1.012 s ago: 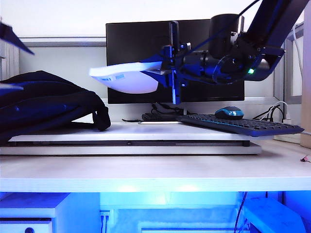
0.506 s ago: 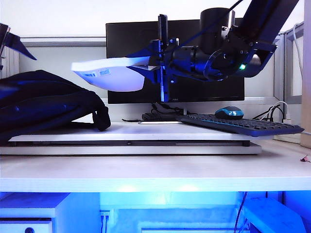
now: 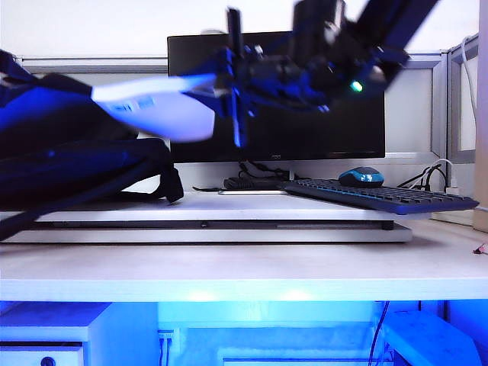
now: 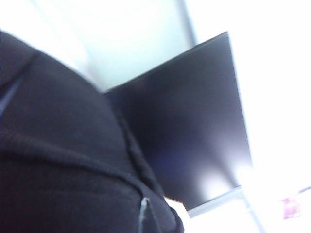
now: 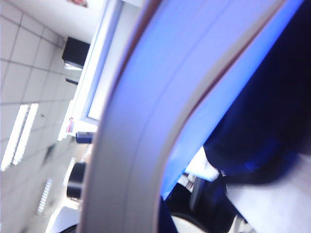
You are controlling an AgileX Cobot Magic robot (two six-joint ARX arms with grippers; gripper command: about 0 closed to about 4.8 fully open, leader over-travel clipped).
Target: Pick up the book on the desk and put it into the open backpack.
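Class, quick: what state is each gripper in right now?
Left gripper: partly visible; closed on the backpack's fabric.
Right gripper: closed on the book, high above the desk.

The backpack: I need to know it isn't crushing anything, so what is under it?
The backpack lies on the raised white board, which rests on the desk. Whatever sits beneath its body is hidden by the black fabric.
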